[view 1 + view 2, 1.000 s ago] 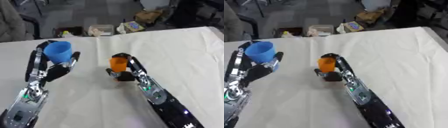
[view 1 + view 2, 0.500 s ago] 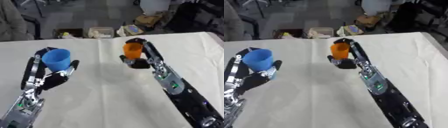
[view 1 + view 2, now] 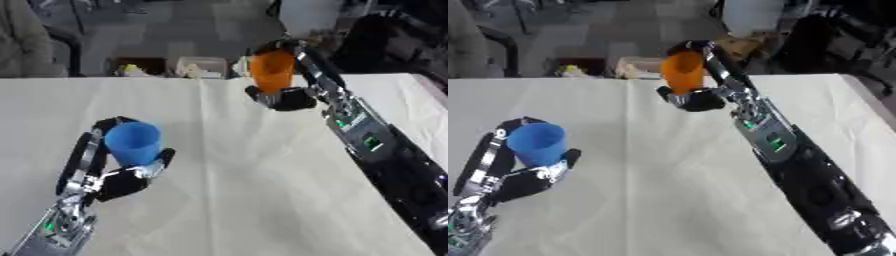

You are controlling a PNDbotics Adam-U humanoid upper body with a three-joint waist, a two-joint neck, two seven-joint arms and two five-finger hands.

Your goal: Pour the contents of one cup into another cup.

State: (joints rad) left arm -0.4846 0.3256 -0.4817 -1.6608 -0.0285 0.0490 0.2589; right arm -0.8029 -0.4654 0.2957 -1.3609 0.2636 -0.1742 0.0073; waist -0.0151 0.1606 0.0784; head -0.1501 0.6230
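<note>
— Holding both cups upright, are the hands getting set for the pour?

— That is how I am reading it. The right hand (image 3: 289, 95) is gripping the orange cup (image 3: 271, 70), fingers wrapped round its side and thumb across its front, and is carrying it high over the far edge of the tabletop (image 3: 254, 190), probably to gain height before tipping. The left hand (image 3: 114, 175) is clasping the blue cup (image 3: 133, 144) with its fingers curled behind it and thumb in front, mouth up, near the tabletop's left edge, likely as the receiver.

— And the cups are well apart?

— Yes; neither is tilting yet.

— How many things am I counting?

— Two cups, one orange and one blue, and two hands. I cannot tell what either cup is holding.
</note>
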